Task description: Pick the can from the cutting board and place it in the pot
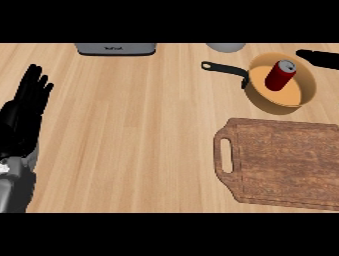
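The can (280,75) is set in the pot (307,87), just left of the right hand's (328,59) straight, empty fingers; these should be lifted clear without it being tipped. The left hand (20,117) is rested open.

A light wooden desk (128,125) is shown. A brown cutting board (290,165) is laid on it at the lower right, and a yellow pot (305,82) at the upper right. A grey appliance (116,48) and a grey round object (226,47) are cut by the top edge.
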Robot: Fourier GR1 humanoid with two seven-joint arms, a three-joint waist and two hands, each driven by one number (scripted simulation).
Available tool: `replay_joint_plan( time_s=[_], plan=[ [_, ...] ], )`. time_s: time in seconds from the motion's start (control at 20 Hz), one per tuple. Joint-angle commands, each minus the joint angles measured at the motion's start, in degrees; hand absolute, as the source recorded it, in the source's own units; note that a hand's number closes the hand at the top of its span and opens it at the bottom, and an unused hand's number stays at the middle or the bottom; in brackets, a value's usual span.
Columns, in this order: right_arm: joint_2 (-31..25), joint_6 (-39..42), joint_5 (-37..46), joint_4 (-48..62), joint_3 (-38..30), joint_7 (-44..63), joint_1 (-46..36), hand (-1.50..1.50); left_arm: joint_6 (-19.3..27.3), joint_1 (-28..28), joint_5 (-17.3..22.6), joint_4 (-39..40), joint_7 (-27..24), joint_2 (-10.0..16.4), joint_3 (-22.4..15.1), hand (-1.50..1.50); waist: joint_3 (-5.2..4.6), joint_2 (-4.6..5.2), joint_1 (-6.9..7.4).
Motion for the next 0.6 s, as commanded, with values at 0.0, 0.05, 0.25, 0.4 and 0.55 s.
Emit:
replay_joint_plan(
  time_s=[0.0, 0.05, 0.25, 0.4, 0.55],
  plan=[
    [-3.47, 5.34, -5.43, -4.24, -2.35, -1.3, 4.64, -1.5, 0.04, -1.48, 0.15, 0.29, 1.79, 1.03, 1.59, 0.0, -0.03, -0.2, -0.68],
    [-4.38, 7.44, -6.15, -5.56, -1.64, 0.64, 4.86, -1.5, 0.08, -1.03, -0.66, 1.51, -1.15, -0.17, 0.94, 0.0, -0.05, -0.18, -0.66],
    [-6.85, 12.97, -9.98, -12.38, -2.08, 3.51, 10.9, -1.5, -0.37, -1.77, 0.01, 1.68, 0.18, 0.91, 2.74, 0.0, -0.06, -0.23, -0.8],
    [-6.59, 14.78, -12.48, -17.53, -1.11, 6.49, 14.59, -1.5, -0.94, -0.2, -1.26, 4.81, -4.0, -1.28, 1.42, 0.0, -0.07, -0.17, -0.72],
    [-8.68, 16.58, -14.48, -17.22, -1.47, 3.51, 18.4, -1.5, -0.64, 0.29, -1.66, 1.21, -0.8, -1.64, 0.62, 0.0, -0.05, -0.12, -0.42]
  ],
)
